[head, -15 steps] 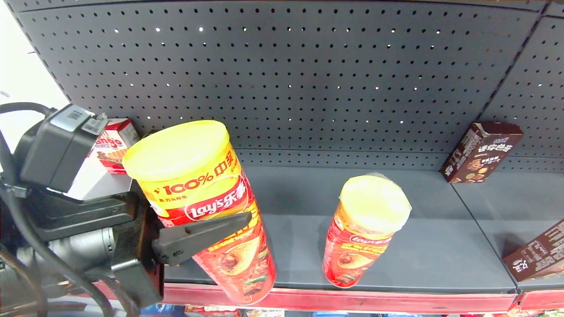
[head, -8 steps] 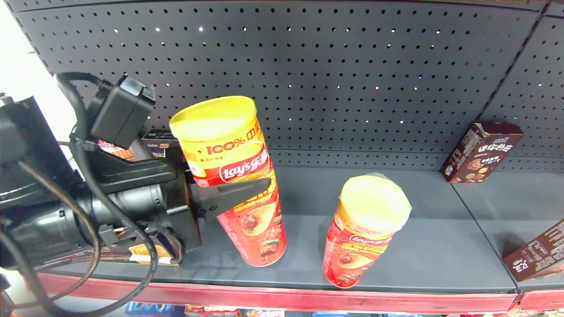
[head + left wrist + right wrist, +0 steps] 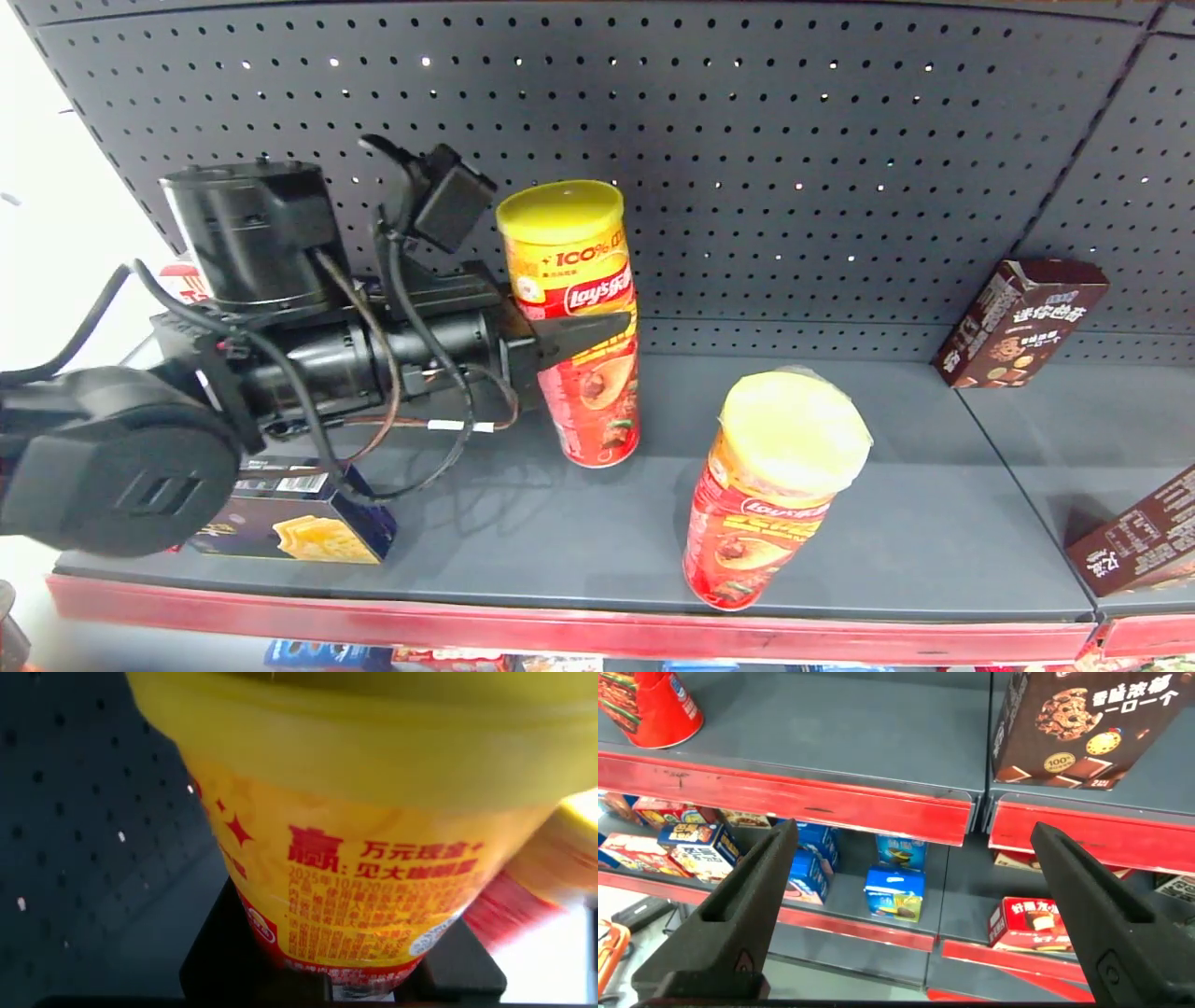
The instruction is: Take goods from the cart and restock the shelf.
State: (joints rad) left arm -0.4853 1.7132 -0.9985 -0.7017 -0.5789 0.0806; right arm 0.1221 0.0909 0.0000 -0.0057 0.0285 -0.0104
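A tall chips can (image 3: 568, 252) with a yellow lid and red and yellow wrap stands upright at the back of the grey shelf (image 3: 896, 523), close to the pegboard. My left gripper (image 3: 597, 329) reaches in from the left and is shut on its middle. I cannot tell if its base touches the shelf. In the left wrist view the can (image 3: 374, 877) sits between the dark fingers (image 3: 220, 957). A second chips can (image 3: 773, 485) stands to the right, nearer the front. My right gripper (image 3: 915, 924) hangs open before the shelf's red front edge (image 3: 831, 793).
A dark blue box (image 3: 299, 525) lies at the shelf's front left under my left arm. Brown chocolate boxes lean at the back right (image 3: 1022, 322) and front right (image 3: 1134, 541). Lower shelves hold blue packs (image 3: 895, 891). Open shelf lies between the two cans and the brown boxes.
My left arm has carried the chips can from the shelf's front left edge back and to the right, and it now stands straighter near the pegboard. The second can has not moved.
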